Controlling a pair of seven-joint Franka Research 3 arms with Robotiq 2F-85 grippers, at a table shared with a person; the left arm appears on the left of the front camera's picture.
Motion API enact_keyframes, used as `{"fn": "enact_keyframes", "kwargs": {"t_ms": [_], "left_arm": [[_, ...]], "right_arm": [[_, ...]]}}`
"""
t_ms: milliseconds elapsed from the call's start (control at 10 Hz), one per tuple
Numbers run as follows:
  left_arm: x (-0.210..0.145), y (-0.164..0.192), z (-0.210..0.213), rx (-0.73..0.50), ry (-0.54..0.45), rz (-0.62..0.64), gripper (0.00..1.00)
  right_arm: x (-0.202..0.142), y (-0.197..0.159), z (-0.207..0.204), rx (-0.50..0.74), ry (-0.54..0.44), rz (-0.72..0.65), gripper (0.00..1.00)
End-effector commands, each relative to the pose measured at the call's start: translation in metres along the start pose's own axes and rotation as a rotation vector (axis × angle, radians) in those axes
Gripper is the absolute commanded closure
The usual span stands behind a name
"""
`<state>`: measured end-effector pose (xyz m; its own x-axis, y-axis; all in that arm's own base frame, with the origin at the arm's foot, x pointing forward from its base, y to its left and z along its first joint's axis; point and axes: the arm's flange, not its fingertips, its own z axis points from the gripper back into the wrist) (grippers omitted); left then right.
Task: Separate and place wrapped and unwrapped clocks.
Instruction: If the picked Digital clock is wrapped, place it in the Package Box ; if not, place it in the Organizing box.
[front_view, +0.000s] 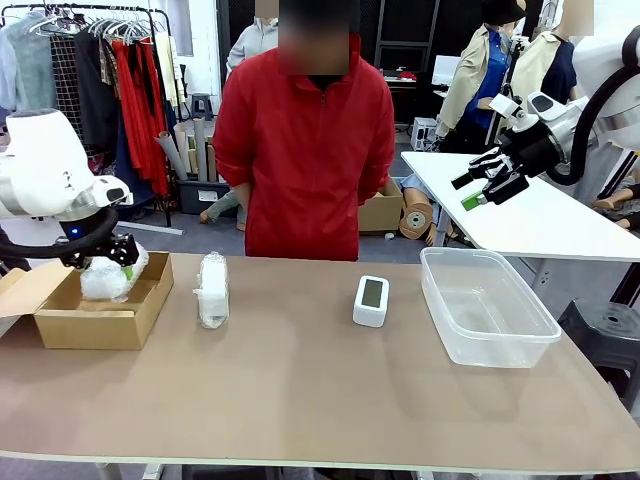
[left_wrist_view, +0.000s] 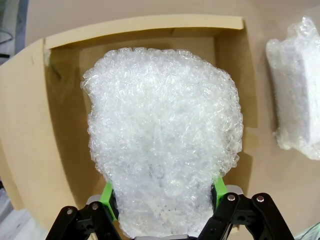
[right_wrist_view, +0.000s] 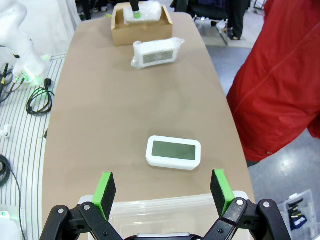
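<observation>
My left gripper (front_view: 112, 262) is shut on a bubble-wrapped clock (front_view: 108, 277), holding it over the open brown cardboard box (front_view: 120, 322) at the table's left end. In the left wrist view the bundle (left_wrist_view: 165, 140) sits between my green pads (left_wrist_view: 107, 195) above the box floor (left_wrist_view: 60, 130). A second wrapped clock (front_view: 212, 289) lies on the table right of the box. The bare white clock (front_view: 371, 300) with a grey screen rests mid-table, also the clock (right_wrist_view: 173, 152) in front of my right gripper (right_wrist_view: 162, 187). My right gripper (front_view: 487, 185) hangs open, high at the right.
A clear plastic tub (front_view: 485, 305) stands at the table's right end, its rim (right_wrist_view: 165, 206) just under the right gripper. A person in a red jacket (front_view: 305, 150) stands at the far edge. Another white table (front_view: 540, 215) is behind at right.
</observation>
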<state>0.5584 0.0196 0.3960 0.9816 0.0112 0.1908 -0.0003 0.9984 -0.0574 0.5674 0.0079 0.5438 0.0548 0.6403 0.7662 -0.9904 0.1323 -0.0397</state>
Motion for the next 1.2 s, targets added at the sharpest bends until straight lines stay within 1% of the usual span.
{"fn": "enact_keyframes", "kwargs": {"t_ms": [0, 200, 300, 600, 1100], "left_arm": [[0.003, 0.009, -0.001, 0.066, 0.012, 0.043, 1.00], [0.002, 0.011, -0.011, 0.111, 0.015, 0.037, 1.00], [0.003, 0.012, -0.017, 0.121, 0.033, 0.036, 1.00], [0.010, 0.014, -0.031, 0.163, 0.045, 0.024, 1.00], [0.014, 0.016, -0.049, 0.169, 0.100, 0.024, 1.00]], "right_arm": [[0.001, 0.000, 0.001, -0.005, 0.000, 0.003, 0.00], [0.001, 0.000, 0.001, -0.005, 0.000, 0.003, 0.00], [0.001, 0.000, 0.001, -0.005, 0.000, 0.003, 0.00], [0.001, 0.000, 0.001, -0.005, 0.000, 0.003, 0.00], [0.001, 0.000, 0.001, -0.005, 0.000, 0.003, 0.00]]}}
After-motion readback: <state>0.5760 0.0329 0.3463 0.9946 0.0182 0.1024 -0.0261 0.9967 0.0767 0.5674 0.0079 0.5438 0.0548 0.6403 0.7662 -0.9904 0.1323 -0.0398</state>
